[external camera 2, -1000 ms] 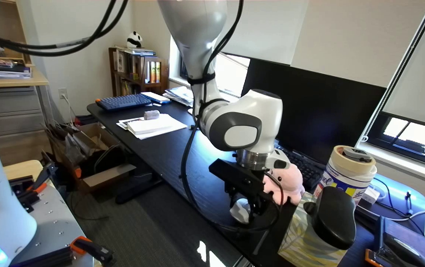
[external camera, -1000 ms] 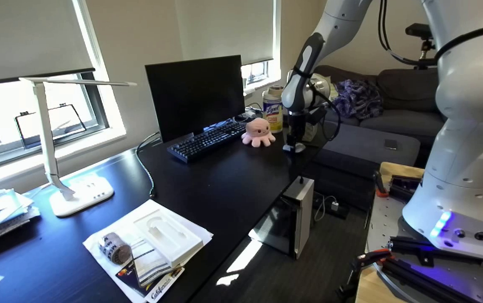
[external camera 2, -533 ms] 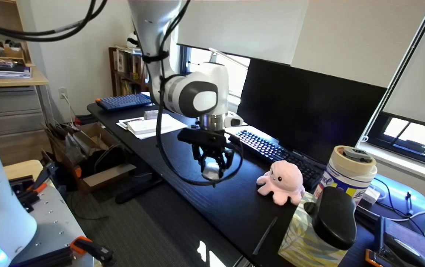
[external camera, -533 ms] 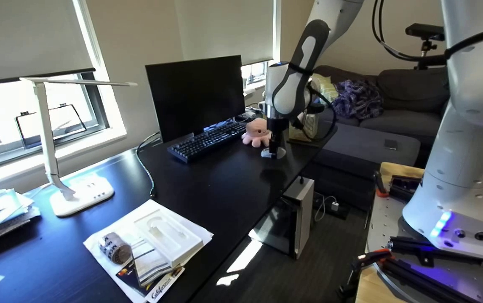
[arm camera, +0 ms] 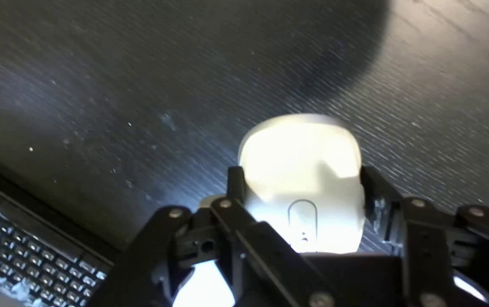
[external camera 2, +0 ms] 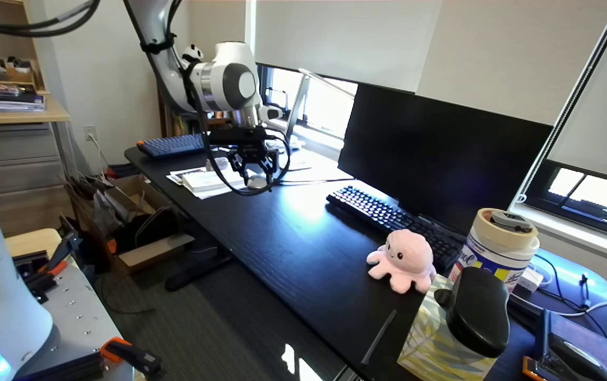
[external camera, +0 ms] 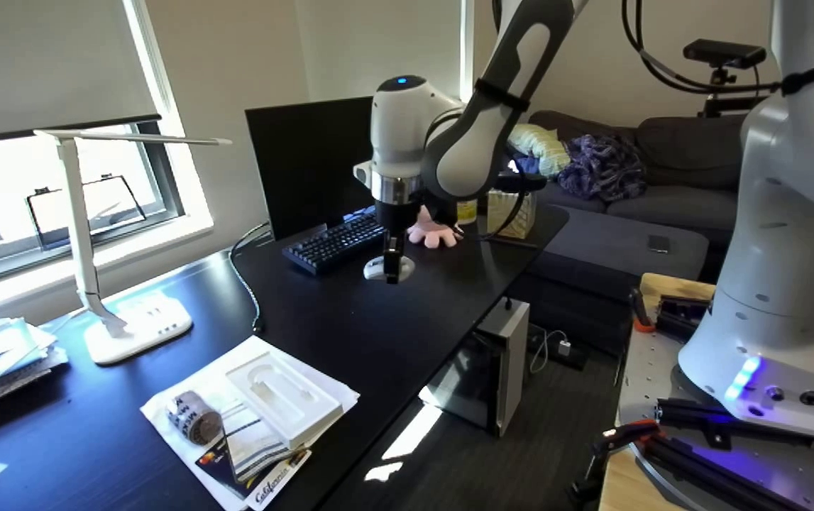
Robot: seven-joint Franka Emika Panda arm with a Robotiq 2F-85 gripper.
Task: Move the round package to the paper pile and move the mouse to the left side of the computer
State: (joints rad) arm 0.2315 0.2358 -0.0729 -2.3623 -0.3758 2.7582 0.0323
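My gripper [arm camera: 302, 184] is clamped on the mouse [arm camera: 302, 170]; in the wrist view, the fingers [arm camera: 235, 182] bear on its white shell from the 9 o'clock and 3 o'clock sides. I hold the mouse above the worktop [external camera: 350, 323]. For the bearings below, the mouse is the dial centre, as read in an exterior view. The computer [external camera: 307, 167], a dark flat screen partly hidden by my arm [external camera: 465, 162], stands toward 11 o'clock. The keyboard [external camera: 336, 243] lies at 10 o'clock, in front of the computer. The pink plush toy [external camera: 433, 233] sits between 1 and 2 o'clock, likewise partly hidden. The paper pile [external camera: 255, 441] lies between 7 and 8 o'clock, near the worktop edge. The round package [external camera: 194, 419] rests on its side on the paper pile, toward the 9 o'clock border of the sheets, with dark print on its surface. A white tray [external camera: 288, 406] lies on the same sheets, at 3 o'clock from the round package. The lamp base [external camera: 140, 332] stands between 10 and 11 o'clock from the paper pile. In both exterior views, the round package shows on top of the pile. In the wrist view, part of the keyboard shows at 8 o'clock.
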